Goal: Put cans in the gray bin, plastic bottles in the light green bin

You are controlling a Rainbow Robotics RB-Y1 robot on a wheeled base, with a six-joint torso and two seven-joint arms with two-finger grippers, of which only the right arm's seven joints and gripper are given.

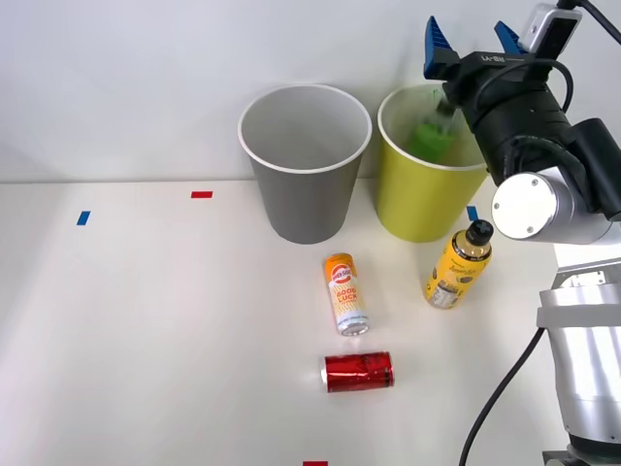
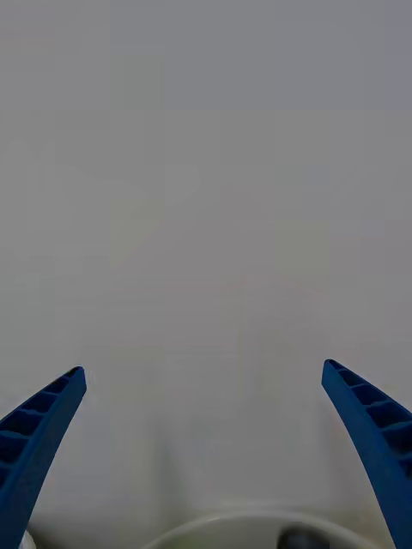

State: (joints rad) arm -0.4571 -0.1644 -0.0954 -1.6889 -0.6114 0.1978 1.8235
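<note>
My right gripper [image 1: 469,34] [image 2: 204,369] is open, with nothing between its fingers, and points at the wall above the light green bin [image 1: 415,204]. A green-labelled plastic bottle [image 1: 432,138] shows blurred inside that bin's mouth, below the fingers. The bin's white rim [image 2: 249,520] shows in the right wrist view. The gray bin [image 1: 306,189] stands just left of it, pale inside. In front of the bins, a yellow-orange plastic bottle [image 1: 456,268] with a black cap lies on the table. An orange-and-white can [image 1: 345,294] and a red can [image 1: 358,372] lie nearby on their sides.
The white table [image 1: 146,340] meets a plain white wall right behind the bins. Small tape marks sit on the table: blue [image 1: 83,217], red [image 1: 201,194], blue [image 1: 472,213] and red [image 1: 315,463]. My arm's body [image 1: 582,291] fills the right edge.
</note>
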